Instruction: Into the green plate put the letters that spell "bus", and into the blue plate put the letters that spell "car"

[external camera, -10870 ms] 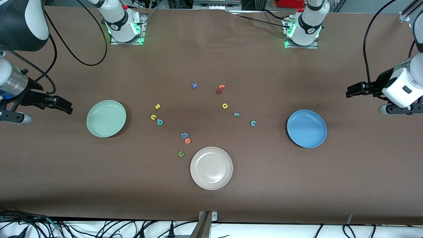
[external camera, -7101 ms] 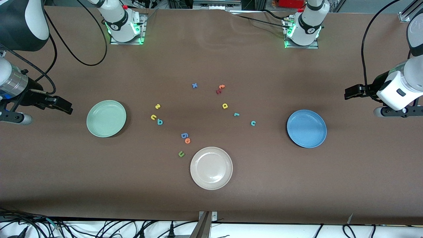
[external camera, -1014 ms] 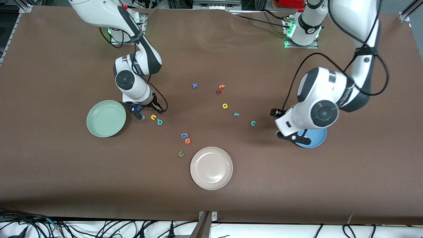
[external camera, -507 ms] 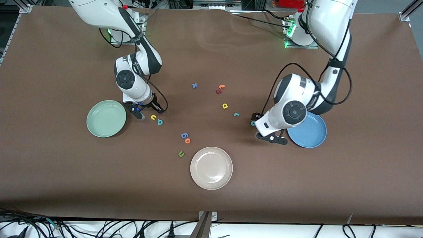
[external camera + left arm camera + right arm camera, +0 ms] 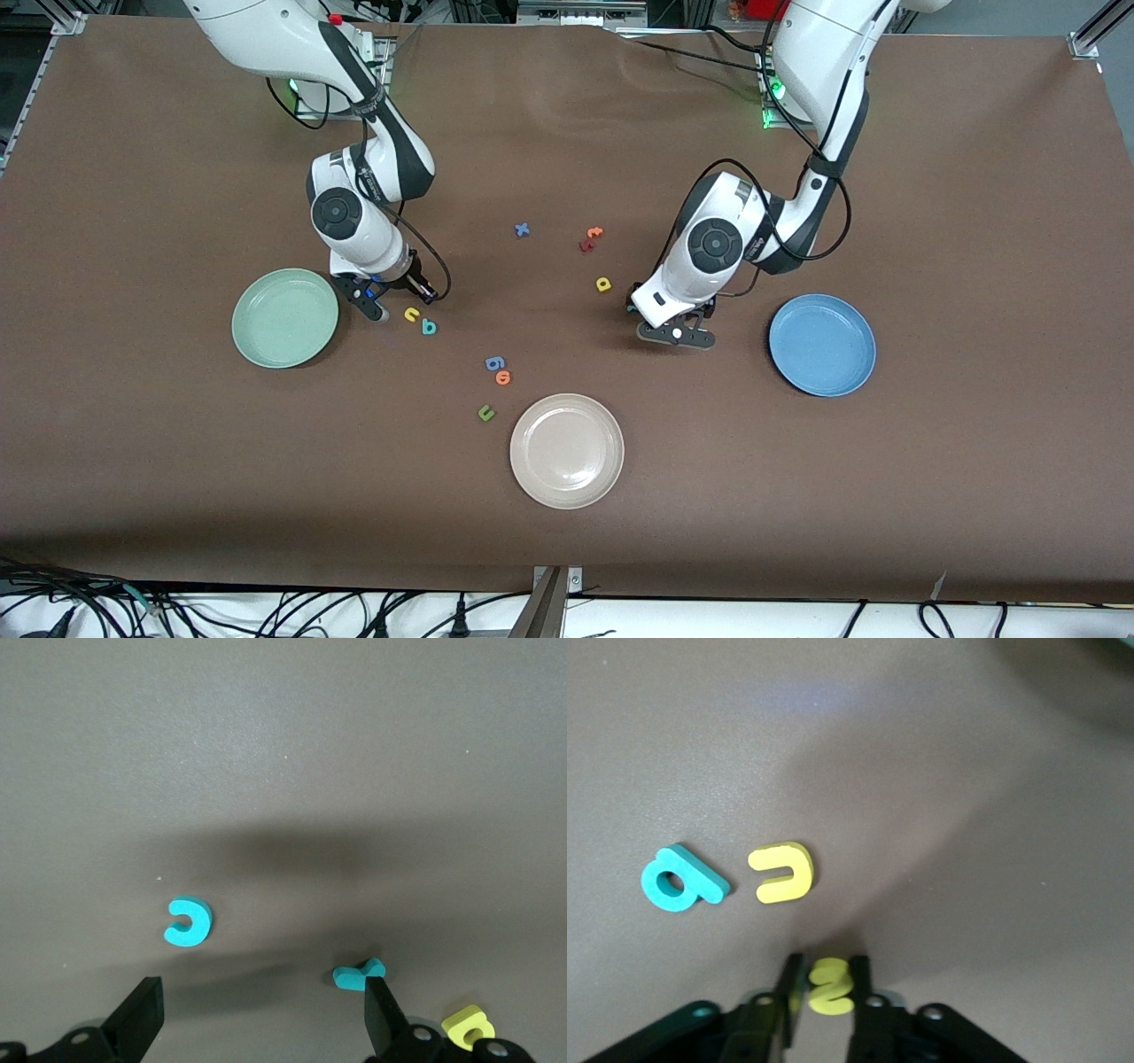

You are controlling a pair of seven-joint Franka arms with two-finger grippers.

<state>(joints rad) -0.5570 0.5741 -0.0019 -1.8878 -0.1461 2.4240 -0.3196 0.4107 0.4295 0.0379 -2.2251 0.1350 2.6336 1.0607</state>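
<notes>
Beside the round pale mint-green plate [image 5: 284, 317], the right gripper [image 5: 825, 992] is clenched on the small yellow foam "s" [image 5: 830, 985], with the yellow foam "u" [image 5: 783, 873] and teal foam "b" [image 5: 679, 879] lying just clear of it. The left gripper [image 5: 261, 1020] hangs released over the teal foam "c" [image 5: 188, 921], its finger above the teal foam "r" [image 5: 358, 974]; the yellow foam "a" [image 5: 603, 284] lies near. The round blue plate [image 5: 822, 345] is bare. A cream-white plate [image 5: 566, 450] sits nearest the camera.
</notes>
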